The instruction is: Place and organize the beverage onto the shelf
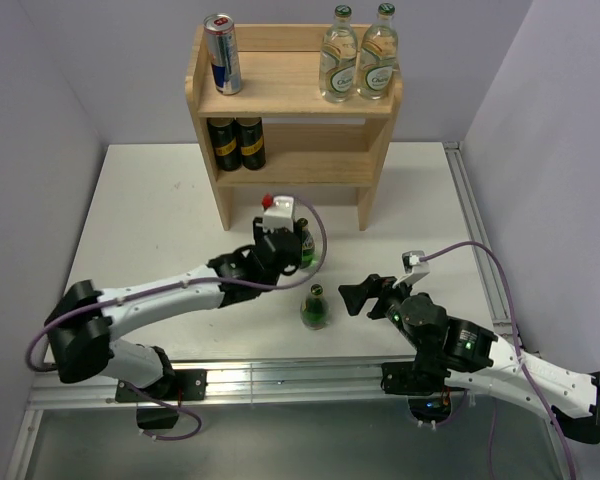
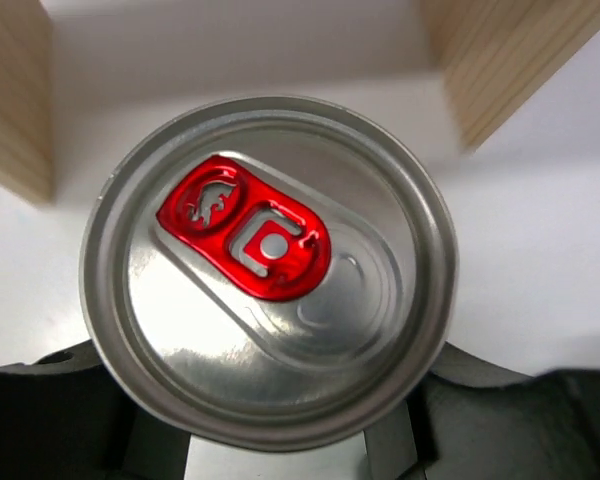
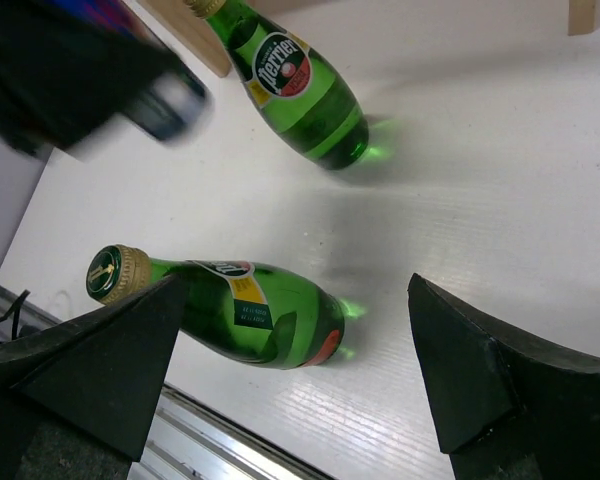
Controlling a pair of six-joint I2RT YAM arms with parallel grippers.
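Here's the picture on the shelf: the top tier holds one silver-and-blue can at the left and the two clear glass bottles side by side at the right, while the lower tier carries a pair of dark black-and-gold cans. So a good share looks done. The left hand is clenched around the second slim can, low over the worktop just in front of the shelf's legs, not yet placed. The right hand is spread wide, empty, facing the nearer green bottle. The other green bottle stands right beside the left hand. By my count, three drinks are left to shelve.
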